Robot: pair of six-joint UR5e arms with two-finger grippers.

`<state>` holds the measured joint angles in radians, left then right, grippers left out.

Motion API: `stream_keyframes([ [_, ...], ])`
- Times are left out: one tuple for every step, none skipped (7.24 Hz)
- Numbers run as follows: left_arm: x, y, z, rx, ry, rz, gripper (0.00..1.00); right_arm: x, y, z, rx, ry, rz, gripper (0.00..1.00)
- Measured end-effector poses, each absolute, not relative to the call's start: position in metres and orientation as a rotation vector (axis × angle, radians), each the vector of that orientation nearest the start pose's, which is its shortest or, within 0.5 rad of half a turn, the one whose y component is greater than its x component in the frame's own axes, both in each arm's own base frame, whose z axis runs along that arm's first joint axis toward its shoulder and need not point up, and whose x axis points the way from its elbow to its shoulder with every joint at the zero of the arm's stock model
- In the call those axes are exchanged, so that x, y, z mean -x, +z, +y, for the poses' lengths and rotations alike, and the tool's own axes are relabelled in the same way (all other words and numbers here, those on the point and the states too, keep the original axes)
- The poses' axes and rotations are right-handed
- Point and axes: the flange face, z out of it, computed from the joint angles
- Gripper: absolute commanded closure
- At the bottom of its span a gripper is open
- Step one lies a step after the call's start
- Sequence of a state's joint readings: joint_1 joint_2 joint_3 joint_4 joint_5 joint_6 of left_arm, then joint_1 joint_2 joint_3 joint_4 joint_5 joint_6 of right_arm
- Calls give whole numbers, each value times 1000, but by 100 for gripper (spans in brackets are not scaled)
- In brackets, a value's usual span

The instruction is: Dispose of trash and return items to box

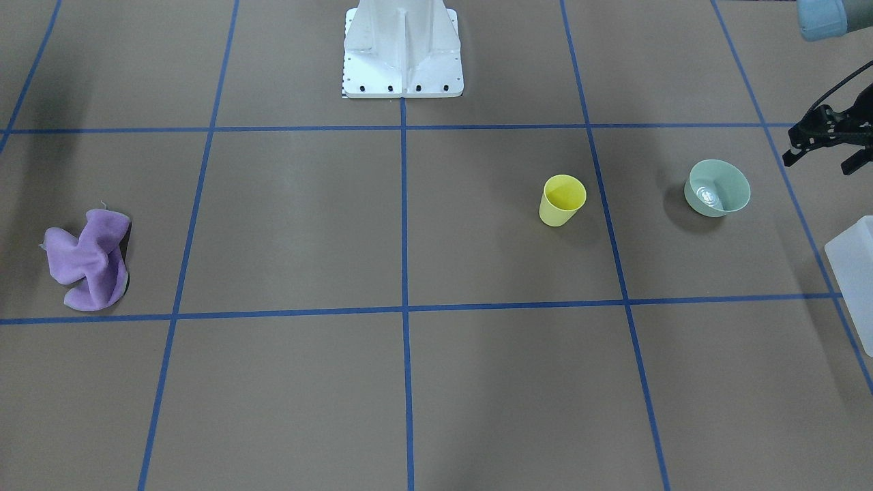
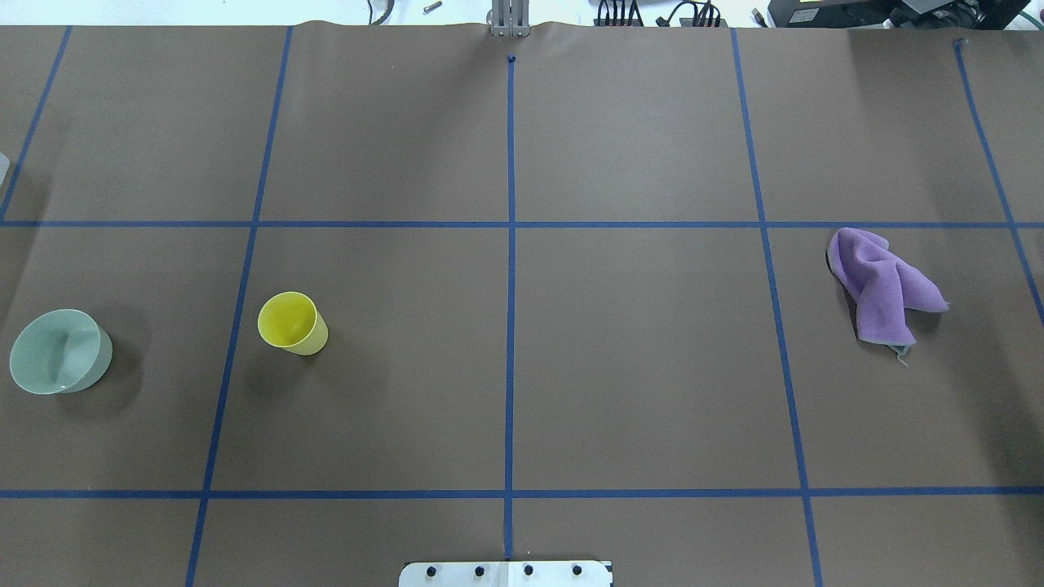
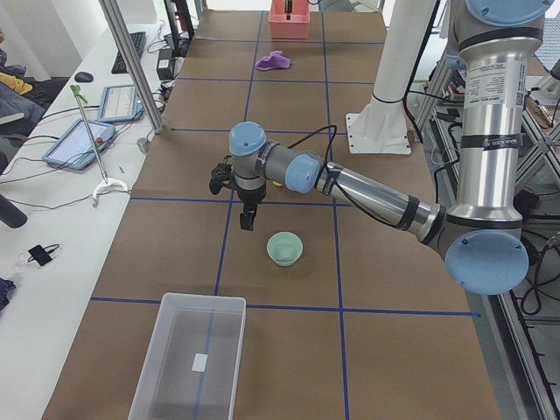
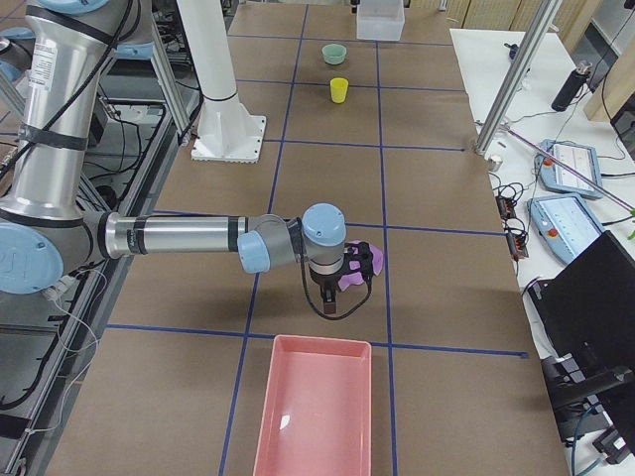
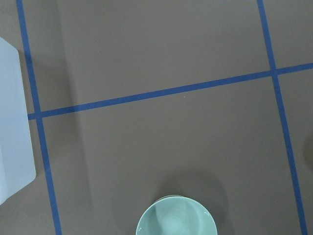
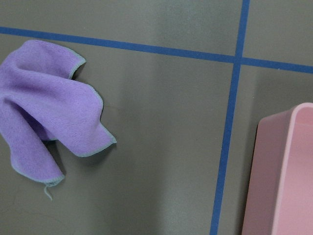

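The pale-yellow cup [image 1: 563, 200] stands upright on the brown table and also shows in the overhead view [image 2: 292, 323]. The mint-green bowl [image 1: 718, 188] sits beside it, toward the table's end [image 2: 59, 351] [image 5: 176, 218]. The translucent white box [image 3: 192, 367] stands further along that end [image 1: 856, 273] [image 5: 12, 122]. My left gripper [image 1: 818, 164] [image 3: 232, 206] hovers above the table just past the bowl, open and empty. My right gripper [image 4: 332, 297] hangs by a crumpled purple cloth [image 6: 49, 112] [image 2: 881, 285]; it is open.
A pink tray [image 4: 313, 416] [image 6: 283, 171] stands at the table's end beyond the cloth. The white pedestal base [image 1: 402, 54] sits at the robot's edge, mid-table. Blue tape lines grid the brown surface.
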<state>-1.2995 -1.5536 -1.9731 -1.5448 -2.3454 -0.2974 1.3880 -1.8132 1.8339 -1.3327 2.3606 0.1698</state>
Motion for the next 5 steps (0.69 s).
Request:
stream_keyframes([
  [-68,467,-474,-101,79,837,2,18,608,-410,-101,-124,-816,0],
  [-70,462,-475,-99,66,841,2,23,605,-411,-107,-132,-817,0],
  [-78,458,-475,-107,76,848,2,29,602,-413,-118,-132,-821,0],
  [-97,447,-474,-112,91,864,2,40,598,-413,-123,-123,-830,0],
  [-126,431,-474,-102,86,884,2,51,593,-413,-127,-115,-841,0],
])
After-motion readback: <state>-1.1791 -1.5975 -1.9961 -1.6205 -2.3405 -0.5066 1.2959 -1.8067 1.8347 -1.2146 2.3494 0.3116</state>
